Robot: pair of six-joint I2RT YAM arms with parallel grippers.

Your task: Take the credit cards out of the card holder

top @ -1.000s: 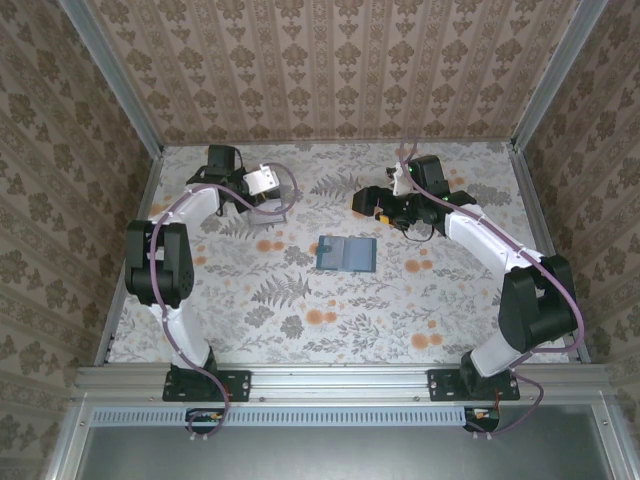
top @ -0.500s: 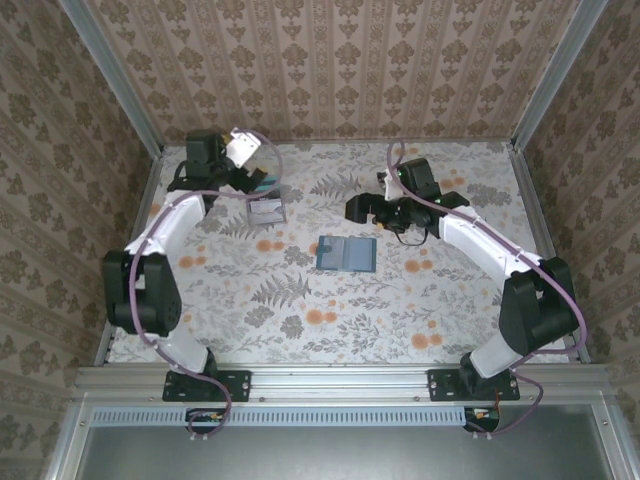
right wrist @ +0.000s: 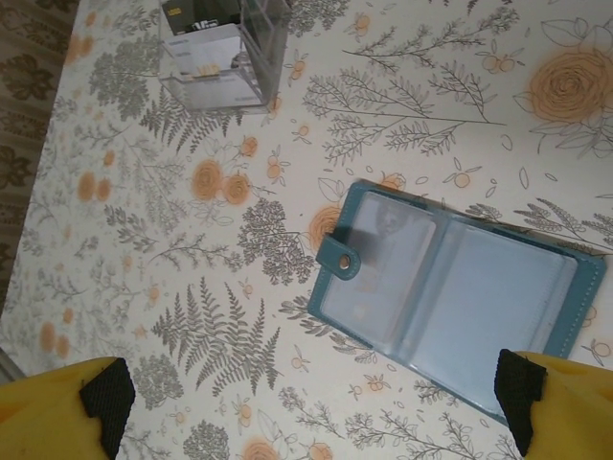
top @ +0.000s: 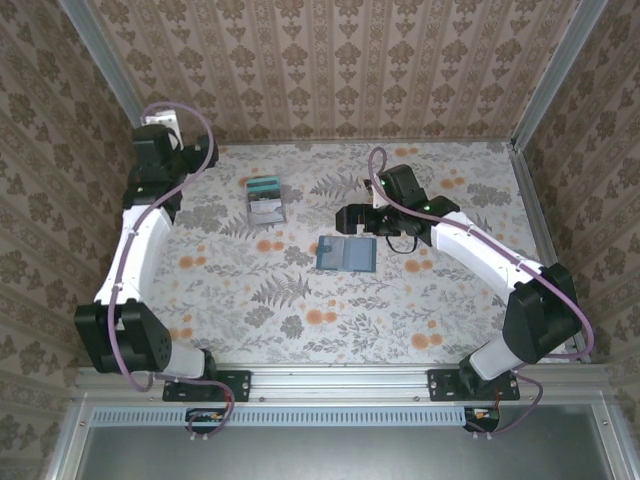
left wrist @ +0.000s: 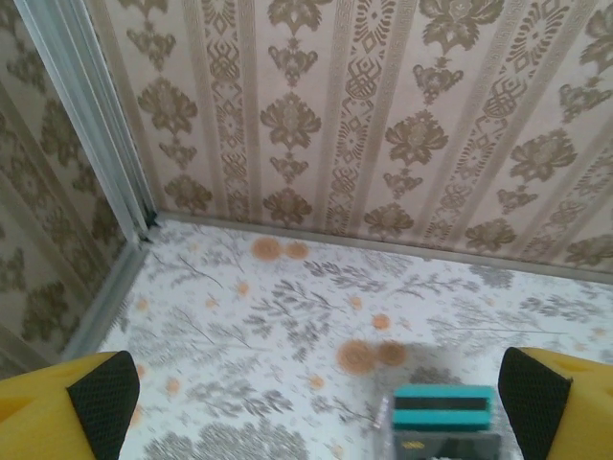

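The right pincer [right wrist: 314,398] stands wide open with nothing between its yellow, black-padded fingertips [right wrist: 103,402]. It hangs above the far edge of the card holder [right wrist: 450,297] without touching it. The teal-blue holder lies opened flat on the flowered surface [top: 300,300], clear pockets facing up. Its snap tab [right wrist: 340,257] sticks out from the panel edge on the side away from the right arm's base.

In the top view the holder [top: 346,253] sits about mid-surface, just nearer than the right pincer [top: 352,218].

The left pincer [left wrist: 316,402] is also spread wide and holds nothing. It is raised by the far-left corner and faces the patterned back wall [left wrist: 383,115]. Below it, on the surface, is a small clear box [left wrist: 442,422] with a teal-banded card on top. In the top view this box [top: 265,200] lies to the far left of the holder, well apart from it.
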